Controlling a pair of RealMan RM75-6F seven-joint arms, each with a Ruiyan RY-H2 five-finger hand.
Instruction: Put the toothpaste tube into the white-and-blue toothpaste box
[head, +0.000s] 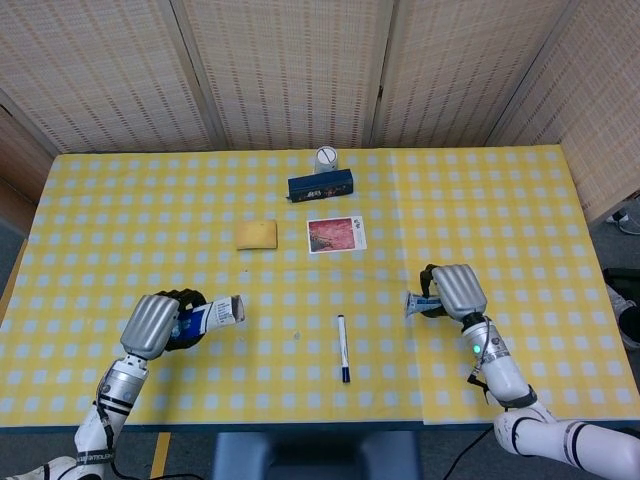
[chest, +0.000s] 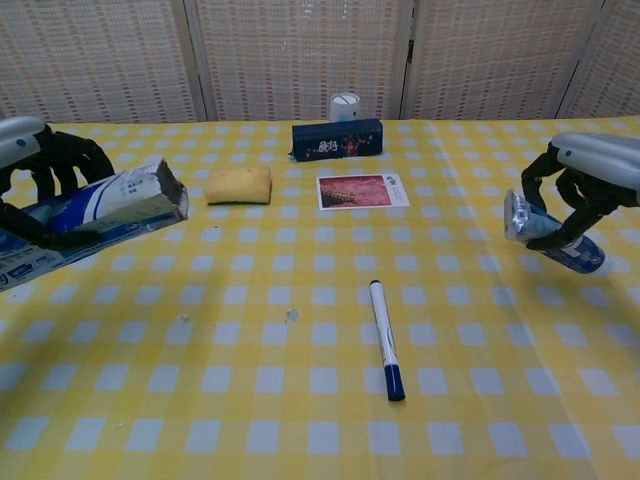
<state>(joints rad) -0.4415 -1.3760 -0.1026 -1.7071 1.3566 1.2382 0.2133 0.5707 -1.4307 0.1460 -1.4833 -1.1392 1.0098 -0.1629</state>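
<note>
the right hand at the right edge of the chest view has its fingers curled round the tube, holding it clear of the table with its flat crimped end turned toward frame centre. the left hand at the left edge wraps its fingers round the box, also lifted, its open mouth facing right toward the tube. in the head view the two sit low in the frame, box at lower left, tube at lower right, well apart, with the pen lying between them near bottom centre.

the step in hand looks like bringing tube and box together. to do it well, line the tube's long axis up with the box's mouth before closing the gap; at present the tube tilts, its far end lower toward the right. the mouth looks somewhat squashed, so the left hand should ease its squeeze so the opening stays wide. lead with whichever end is narrower, keep both above the pen, and slide slowly so the tube does not catch on a flap.
</note>
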